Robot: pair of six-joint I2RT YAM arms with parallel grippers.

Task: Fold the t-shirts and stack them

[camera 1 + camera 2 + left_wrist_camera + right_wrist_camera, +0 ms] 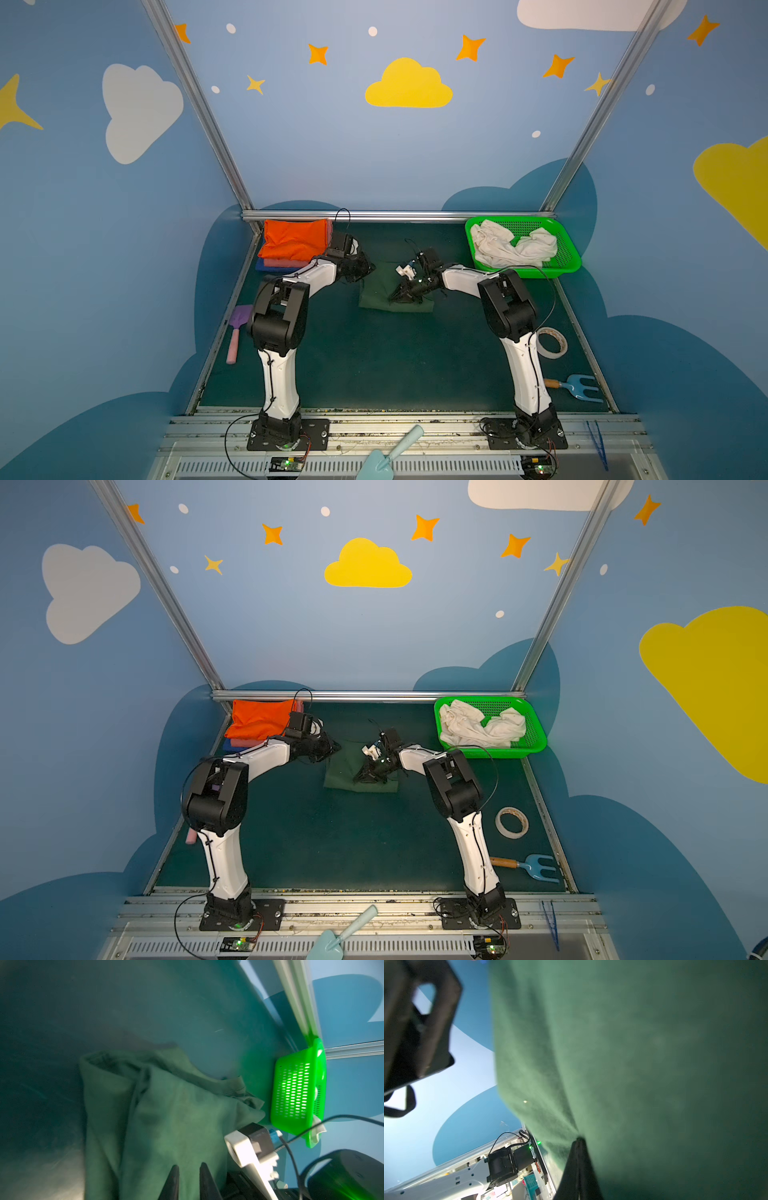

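my left arm (278, 316) rises from its base at the near edge of the table (374, 365). elbow bent high, white forearm slanting in toward the far middle, wrist tipped down. my left hand (368, 269) is at the far left corner of the dark green t-shirt (374, 296). in the left wrist view its two black fingers (172, 1180) stand a narrow gap apart right over the shirt (166, 1115). can't tell if cloth is pinched between them or only lies beneath.

my right arm (507, 307) mirrors it: up from the near edge, elbow bent, forearm slanting in toward the middle, hand aimed down and toward the left edge. my right hand (395, 297) is on top of the shirt, right of its middle. in the right wrist view the fingers (577, 1157) are pressed together, and creases in the green cloth (612, 1043) run into the tips, so a pinch of the shirt is held.

the dark green t-shirt lies part folded, roughly a rectangle, mid table, a bit toward the far edge, seen in both top views (338, 777).

orange t-shirt (293, 243) tops a folded stack at the far left corner, with pink t-shirt (291, 262) under it and blue t-shirt (266, 268) at the bottom, just beside my left wrist. white t-shirt (511, 245) lies crumpled in the green mesh basket (536, 273) at the far right corner.
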